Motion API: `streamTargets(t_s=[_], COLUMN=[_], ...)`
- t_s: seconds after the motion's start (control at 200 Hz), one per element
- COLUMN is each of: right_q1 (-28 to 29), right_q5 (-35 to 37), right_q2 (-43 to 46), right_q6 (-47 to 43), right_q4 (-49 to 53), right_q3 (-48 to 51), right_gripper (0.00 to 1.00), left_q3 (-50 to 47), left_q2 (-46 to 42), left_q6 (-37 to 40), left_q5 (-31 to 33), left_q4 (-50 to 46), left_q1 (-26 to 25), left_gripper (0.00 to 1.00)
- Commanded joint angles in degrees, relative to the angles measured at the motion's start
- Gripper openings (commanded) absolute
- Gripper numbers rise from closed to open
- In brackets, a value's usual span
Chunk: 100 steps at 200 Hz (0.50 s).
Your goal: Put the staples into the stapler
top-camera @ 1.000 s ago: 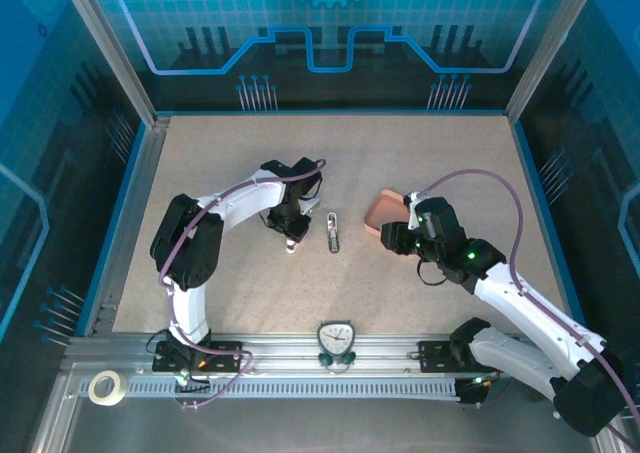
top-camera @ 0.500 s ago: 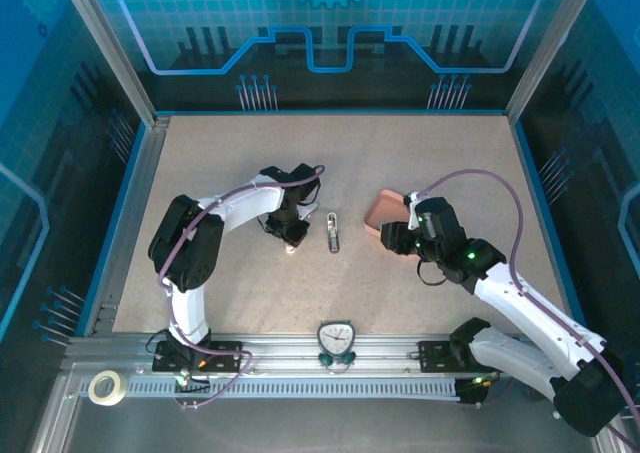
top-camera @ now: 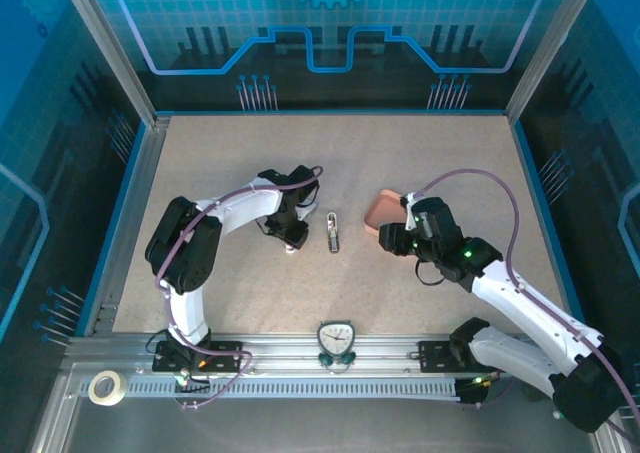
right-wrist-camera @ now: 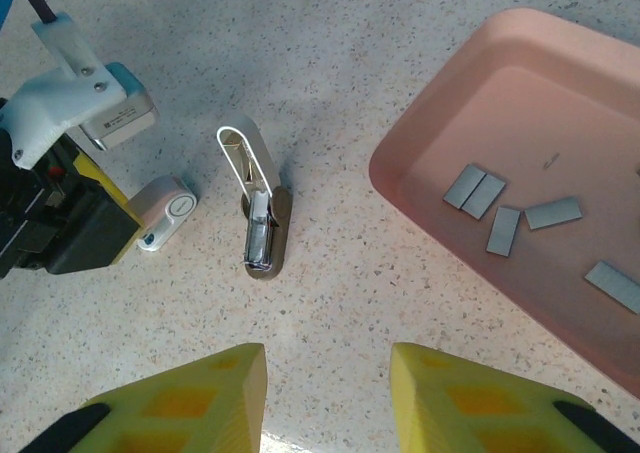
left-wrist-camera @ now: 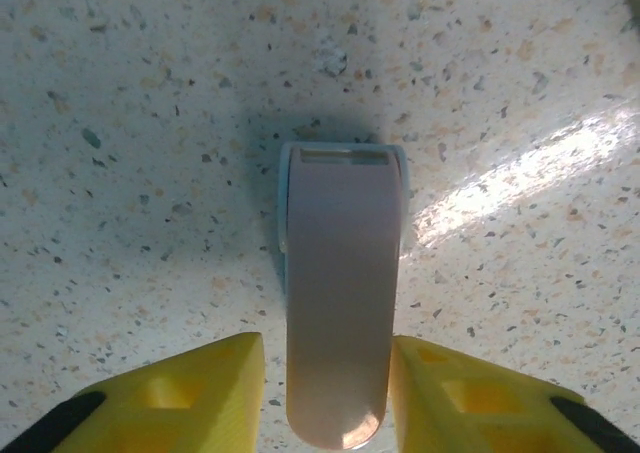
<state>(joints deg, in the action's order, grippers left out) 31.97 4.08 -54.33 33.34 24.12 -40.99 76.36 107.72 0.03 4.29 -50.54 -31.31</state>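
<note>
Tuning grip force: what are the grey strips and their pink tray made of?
Small grey bar-shaped strips: likely metal, dull satin grey, crisp straight edges. Shallow salmon-pink tray: likely moulded plastic, smooth, rounded rim with soft sheen.

robot lab test cell, aluminium frame point(top-camera: 112, 53), blue printed walls point(top-camera: 420, 13), speckled tabletop point(top-camera: 400, 153)

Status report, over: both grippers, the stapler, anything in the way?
Left gripper open, straddling a small pink object. Right gripper open, empty. Staples lie in the tray; metal stapler lies open, nothing blocking it.
</note>
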Motion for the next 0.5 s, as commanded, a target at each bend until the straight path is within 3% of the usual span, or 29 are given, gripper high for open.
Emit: streamTargets(t_s=[0.0,0.23,0.495], right_q1=[0.95,2.29,5.77], right_q5=[0.23,0.16,-1.11], right_q2=[-0.87,-2.45,-5.04], right_q6=[-0.56,-0.57,3.26], right_q4=[0.49,0.4,-1.2], right_q3=[-2.55,-3.3,-1.36], right_gripper=[0.38,0.38,0.38], left_q3=[3.09,8.14,12.35], left_q2=[-3.88,-4.67,1.52], left_q6=[-0.26,0.84,0.51], left_q5=[-0.08,-5.3,-22.64], left_q4=[-0.46,1.57,12.8], left_q1=[-0.13,0.32,2.22], left_gripper=[0.44,0.59,0.71])
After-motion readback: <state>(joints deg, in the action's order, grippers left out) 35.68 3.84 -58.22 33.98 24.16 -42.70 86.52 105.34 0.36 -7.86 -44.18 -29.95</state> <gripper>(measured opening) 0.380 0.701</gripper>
